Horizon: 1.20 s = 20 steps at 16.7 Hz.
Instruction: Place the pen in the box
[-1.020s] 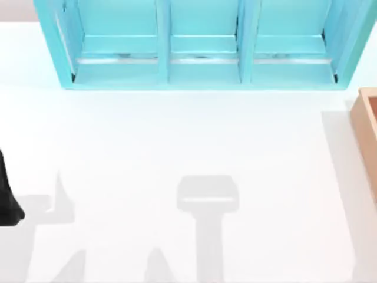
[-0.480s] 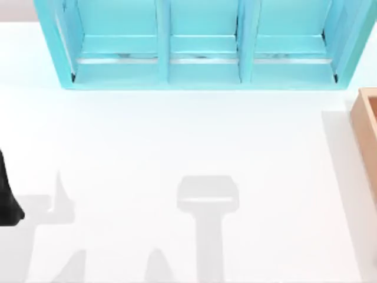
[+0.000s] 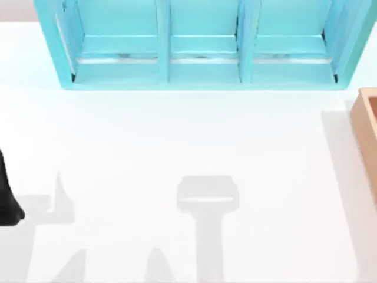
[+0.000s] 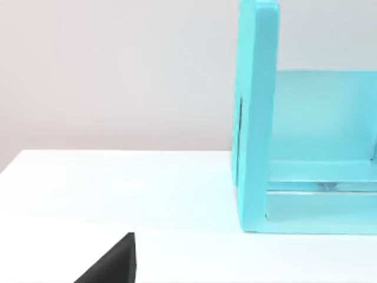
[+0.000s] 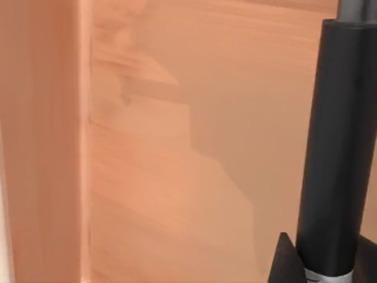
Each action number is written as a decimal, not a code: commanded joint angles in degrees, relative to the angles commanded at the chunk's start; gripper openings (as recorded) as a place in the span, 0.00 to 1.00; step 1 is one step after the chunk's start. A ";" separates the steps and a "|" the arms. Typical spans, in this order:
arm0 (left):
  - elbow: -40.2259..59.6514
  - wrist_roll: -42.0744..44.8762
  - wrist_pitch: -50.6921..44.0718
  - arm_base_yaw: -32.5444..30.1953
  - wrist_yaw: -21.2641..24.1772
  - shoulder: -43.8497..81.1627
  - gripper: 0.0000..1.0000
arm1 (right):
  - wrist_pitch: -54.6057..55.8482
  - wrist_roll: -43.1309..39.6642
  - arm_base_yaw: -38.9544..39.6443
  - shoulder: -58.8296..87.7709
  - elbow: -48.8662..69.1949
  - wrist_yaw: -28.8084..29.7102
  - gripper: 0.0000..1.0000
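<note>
In the right wrist view the pen (image 5: 339,147) is a black barrel with a grey ring near its lower end. It hangs over the inside of the tan wooden box (image 5: 165,147), near one of the box's inner corners. My right gripper (image 5: 321,268) is shut on the pen, and a dark finger (image 5: 287,262) shows on each side of the barrel. In the top view the box (image 3: 368,135) pokes in at the right edge of the table. My left arm (image 3: 6,197) is parked at the table's left edge, and a dark part of my left gripper (image 4: 112,265) shows over the white table.
A large cyan three-compartment shelf unit (image 3: 200,44) stands along the back of the white table (image 3: 177,135). Its side wall (image 4: 256,118) rises ahead of my left gripper in the left wrist view. Grey shadows lie on the front part of the table.
</note>
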 joint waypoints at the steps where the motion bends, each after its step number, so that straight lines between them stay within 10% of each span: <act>1: 0.00 0.00 0.00 0.00 0.00 0.00 1.00 | 1.44 0.90 0.98 0.36 -0.90 0.79 0.00; 11: 0.00 0.00 0.00 0.00 0.00 0.00 1.00 | 7.78 7.74 1.38 1.83 -3.93 1.64 0.00; 20: 0.00 0.00 0.00 0.00 0.00 0.00 1.00 | 7.78 7.74 1.38 1.83 -3.93 1.64 0.68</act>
